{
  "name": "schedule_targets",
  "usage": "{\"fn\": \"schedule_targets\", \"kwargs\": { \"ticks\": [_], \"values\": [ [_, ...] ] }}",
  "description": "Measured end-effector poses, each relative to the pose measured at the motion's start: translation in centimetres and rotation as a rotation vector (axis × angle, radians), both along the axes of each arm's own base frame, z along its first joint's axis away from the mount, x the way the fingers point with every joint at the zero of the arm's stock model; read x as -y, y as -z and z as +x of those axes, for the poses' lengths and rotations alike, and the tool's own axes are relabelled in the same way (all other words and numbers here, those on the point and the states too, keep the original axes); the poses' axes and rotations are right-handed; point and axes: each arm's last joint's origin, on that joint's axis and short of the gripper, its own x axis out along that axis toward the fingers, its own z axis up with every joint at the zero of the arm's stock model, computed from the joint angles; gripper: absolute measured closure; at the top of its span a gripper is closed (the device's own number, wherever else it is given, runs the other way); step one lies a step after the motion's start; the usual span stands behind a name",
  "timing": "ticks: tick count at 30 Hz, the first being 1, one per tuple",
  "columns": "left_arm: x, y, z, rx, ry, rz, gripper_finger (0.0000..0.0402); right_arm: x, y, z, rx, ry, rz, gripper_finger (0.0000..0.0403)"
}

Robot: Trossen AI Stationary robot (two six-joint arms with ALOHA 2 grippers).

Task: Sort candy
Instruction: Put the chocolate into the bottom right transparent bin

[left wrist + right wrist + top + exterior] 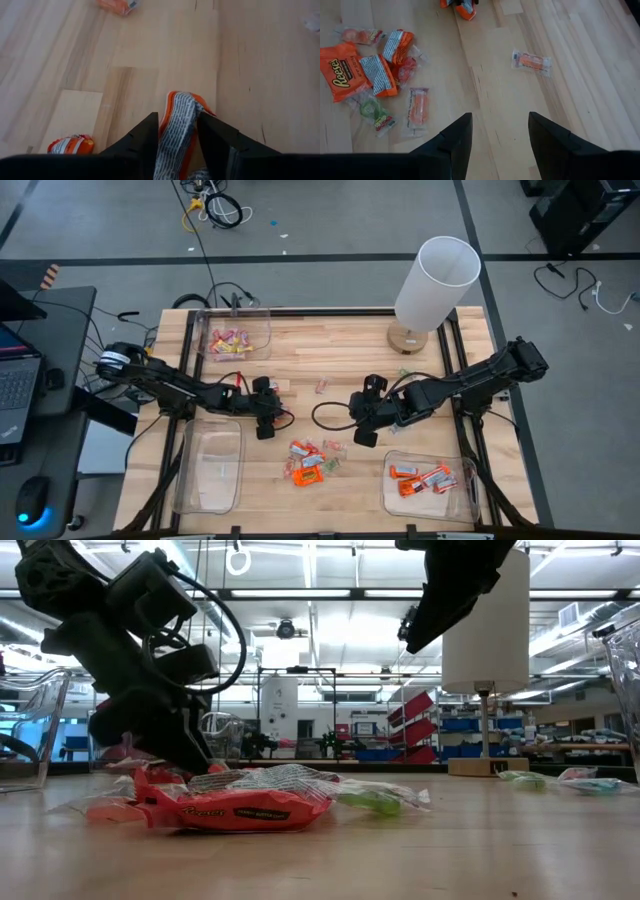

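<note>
The candy lies in a loose pile (310, 465) of orange, pink and green wrapped sweets near the table's front middle, also seen in the right wrist view (375, 75). My left gripper (266, 418) is low over the wood left of the pile, closing on one orange candy (179, 125). My right gripper (500, 131) hangs open above the table's middle, right of the pile, touching nothing. One pale sweet (532, 62) lies alone on the wood ahead of it. My left gripper is closing on an orange candy with a grey-striped back (176, 142) between its two fingers, the wrapper standing on edge. The fingers slant down from the table's left side. The candy's far end (186, 100) sticks out past the fingertips, low over the wood; whether it touches the table I cannot tell.
A clear bin (262, 350) with pink and yellow sweets stands at the far left, an empty clear bin (210, 475) at the near left, and a bin (392, 495) with orange sweets at the near right. A white lamp (432, 275) stands at the far right.
</note>
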Motion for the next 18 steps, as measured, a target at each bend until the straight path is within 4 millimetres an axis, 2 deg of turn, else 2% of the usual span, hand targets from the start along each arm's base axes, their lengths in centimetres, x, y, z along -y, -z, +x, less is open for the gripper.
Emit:
{"fn": "schedule_targets", "kwargs": {
  "ticks": [11,18],
  "values": [
    [0.01,-0.06,0.05,0.006,0.006,0.005,0.0346,-0.03,-0.05,0.09,0.01,0.0,0.003,0.0224],
    [0.14,-0.65,0.64,0.087,0.039,0.024,0.0364,-0.14,-0.28,0.45,0.047,-0.03,-0.005,0.0224]
  ]
}}
